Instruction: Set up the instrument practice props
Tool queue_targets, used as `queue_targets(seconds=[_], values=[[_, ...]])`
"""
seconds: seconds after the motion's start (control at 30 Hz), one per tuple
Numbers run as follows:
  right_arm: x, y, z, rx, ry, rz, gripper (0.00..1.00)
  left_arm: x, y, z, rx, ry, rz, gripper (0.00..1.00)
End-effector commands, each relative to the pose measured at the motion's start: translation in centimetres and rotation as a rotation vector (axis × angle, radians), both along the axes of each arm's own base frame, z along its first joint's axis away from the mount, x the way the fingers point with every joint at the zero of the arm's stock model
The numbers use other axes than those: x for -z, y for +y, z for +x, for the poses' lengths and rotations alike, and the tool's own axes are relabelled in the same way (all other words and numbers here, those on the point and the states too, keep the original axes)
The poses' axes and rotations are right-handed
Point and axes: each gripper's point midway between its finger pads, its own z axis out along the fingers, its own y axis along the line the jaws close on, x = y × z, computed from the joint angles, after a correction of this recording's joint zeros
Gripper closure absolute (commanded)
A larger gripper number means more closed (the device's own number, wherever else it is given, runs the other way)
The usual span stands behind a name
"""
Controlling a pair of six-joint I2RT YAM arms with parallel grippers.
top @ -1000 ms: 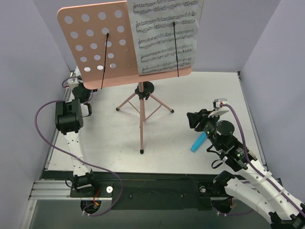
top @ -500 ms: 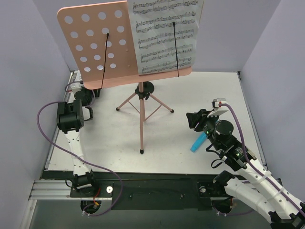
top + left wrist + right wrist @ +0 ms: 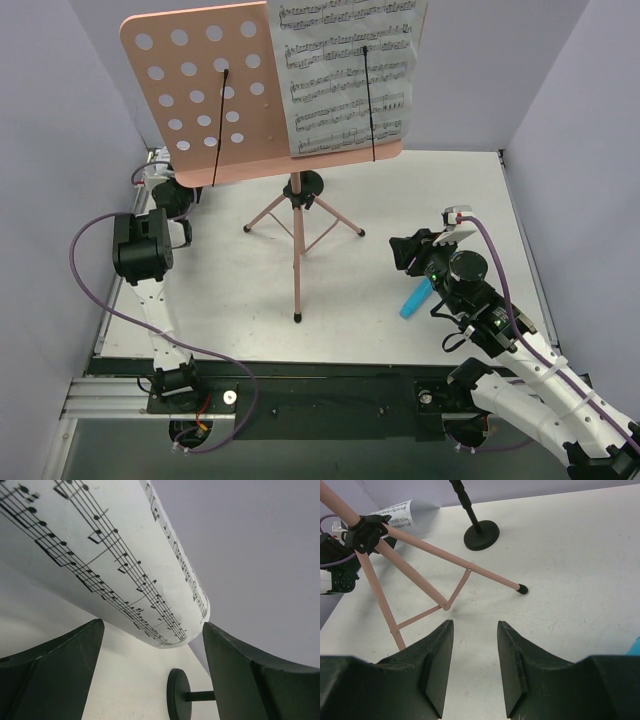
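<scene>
Left gripper [image 3: 152,625] shifted, curled page [image 3: 100,545] just ahead

Top cam: high, at near edge, looks down + fwd over whole table [image 3: 420,190]; wide. L wrist cam: v. close beside curled sheet-music page [image 3: 90,545], about level, rolled on its side. R wrist cam: low over tabletop, faces back-left at tripod [image 3: 445,554]; shares tripod w/ top; page + black disc base [image 3: 481,534] w/ L wrist.
</scene>
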Motion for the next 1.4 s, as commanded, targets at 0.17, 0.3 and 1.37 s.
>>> queue_targets(seconds=[0.17, 0.3, 1.37], values=[[-1.7, 0.5, 0.1, -0.019, -0.038, 0.019, 0.64, -8.7, 0.1, 1.3, 0.04, -0.225, 0.154, 0.09], [-1.6, 0.5, 0.0, -0.017, -0.036, 0.019, 0.64, -11.6, -0.5, 1.2, 0.073, -0.323, 0.142, 0.09], [-0.5, 1.2, 0.2, -0.035, 0.0, 0.02, 0.64, -12.4, -1.2, 3.3, 0.15, -0.264, 0.404, 0.08]])
